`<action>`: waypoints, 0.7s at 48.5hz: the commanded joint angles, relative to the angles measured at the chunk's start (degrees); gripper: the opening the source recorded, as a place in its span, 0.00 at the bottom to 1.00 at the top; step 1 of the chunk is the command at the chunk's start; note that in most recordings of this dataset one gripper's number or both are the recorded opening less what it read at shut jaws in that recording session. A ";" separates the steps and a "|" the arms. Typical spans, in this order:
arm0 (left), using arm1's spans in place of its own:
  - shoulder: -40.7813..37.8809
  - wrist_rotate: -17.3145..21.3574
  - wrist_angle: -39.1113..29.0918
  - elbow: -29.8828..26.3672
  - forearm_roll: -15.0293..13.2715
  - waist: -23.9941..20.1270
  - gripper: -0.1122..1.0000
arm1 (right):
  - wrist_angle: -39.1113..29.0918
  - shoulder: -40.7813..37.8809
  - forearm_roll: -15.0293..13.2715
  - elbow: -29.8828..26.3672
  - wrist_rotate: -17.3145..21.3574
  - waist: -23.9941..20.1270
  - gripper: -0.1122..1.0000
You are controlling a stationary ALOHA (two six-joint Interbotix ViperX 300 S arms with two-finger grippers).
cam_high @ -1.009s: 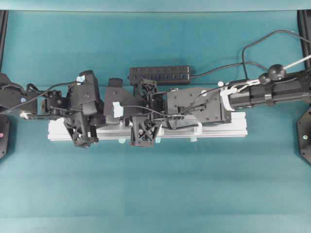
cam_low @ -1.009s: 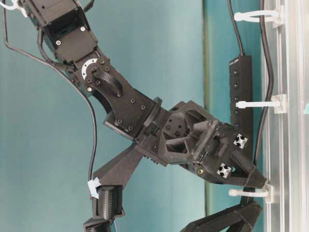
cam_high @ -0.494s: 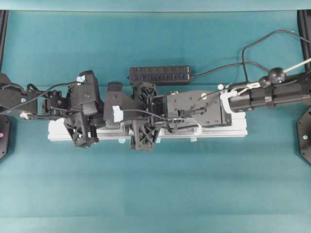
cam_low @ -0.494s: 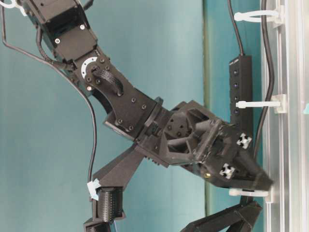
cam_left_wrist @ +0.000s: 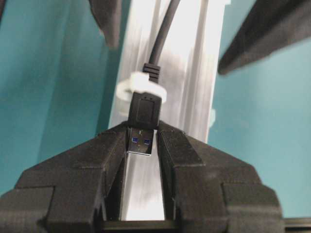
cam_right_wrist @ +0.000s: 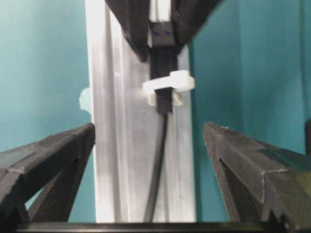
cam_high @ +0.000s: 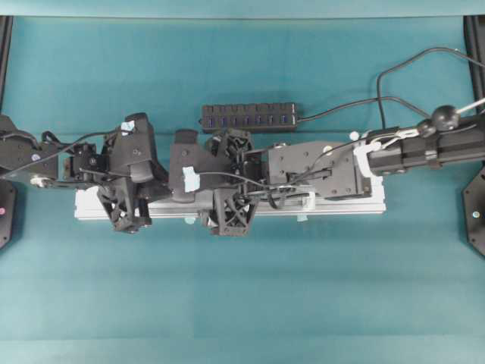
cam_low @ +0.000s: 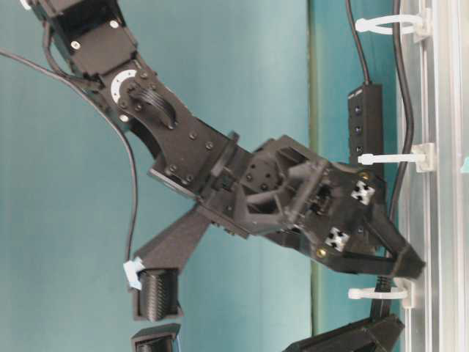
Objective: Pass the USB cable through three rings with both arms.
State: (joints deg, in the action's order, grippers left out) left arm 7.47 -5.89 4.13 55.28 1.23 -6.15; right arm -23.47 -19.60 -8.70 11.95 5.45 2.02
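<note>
Left wrist-mounted view shows the thin black USB cable ending in its small dark plug with a metal tip, and that plug is pinched between the fingertips of the left gripper. The plug has just emerged from a tiny translucent-white plastic ring fixed on the long silver aluminium rail; the cord behind it runs back along the rail. Holding the tip this way looks meant to keep the threaded end from slipping back while the other arm lets go.

In the right wrist view, the right gripper stands spread wide on either side of the rail, touching neither the cable nor the ring. A second ago its fingers were closed at that spot; they have since sprung apart and released the cord, whereas the left grip is unchanged.
</note>
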 commanded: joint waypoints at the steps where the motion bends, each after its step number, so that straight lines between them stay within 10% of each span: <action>1: 1.23 -0.09 -0.26 0.00 0.09 0.18 0.30 | 0.26 1.67 0.09 -0.26 0.44 0.18 0.84; 34: 9.23 -0.18 -5.98 3.25 0.09 0.26 0.30 | 0.44 2.29 -0.18 -0.26 0.44 0.53 0.84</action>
State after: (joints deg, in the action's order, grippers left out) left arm 15.82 -6.15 -1.93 58.89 1.23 -6.06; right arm -23.38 -18.90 -8.79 12.04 5.45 2.55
